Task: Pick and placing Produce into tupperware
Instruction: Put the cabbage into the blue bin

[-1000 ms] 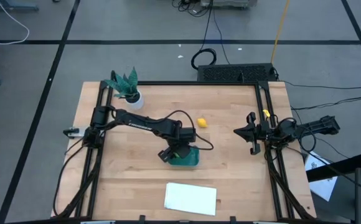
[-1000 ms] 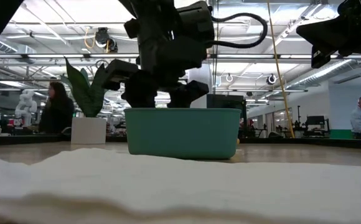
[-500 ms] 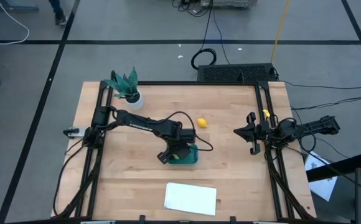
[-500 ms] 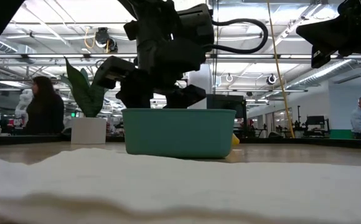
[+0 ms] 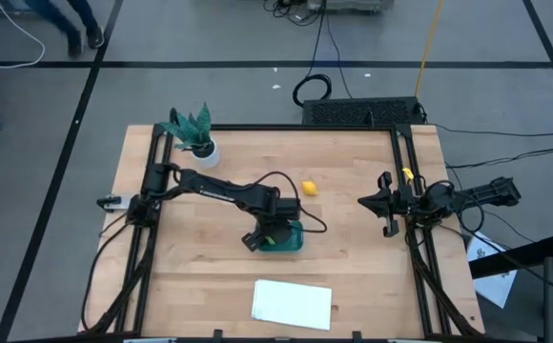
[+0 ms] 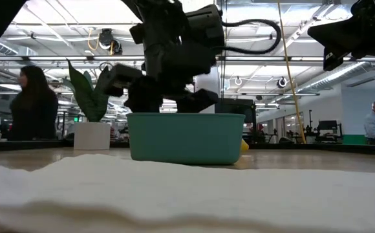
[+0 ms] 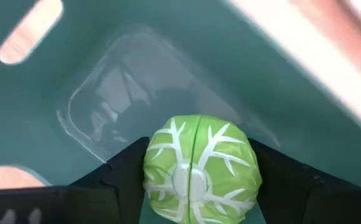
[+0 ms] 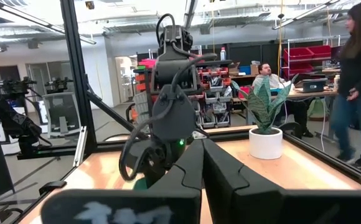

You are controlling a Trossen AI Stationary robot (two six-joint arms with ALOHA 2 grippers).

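Two pieces of produce show: one round light-green cabbage-like toy (image 7: 196,167), clamped between the left gripper (image 5: 275,233)'s partly spread jaws, hangs inside the single shallow teal-green plastic tupperware (image 6: 186,137), and one small yellow lemon-like toy (image 5: 309,187) lies on the wooden table (image 5: 353,276), well outside those jaws. The right gripper (image 5: 376,202) waits at the table's edge, jaws pressed together, empty.

No readable text, label or number shows anywhere.
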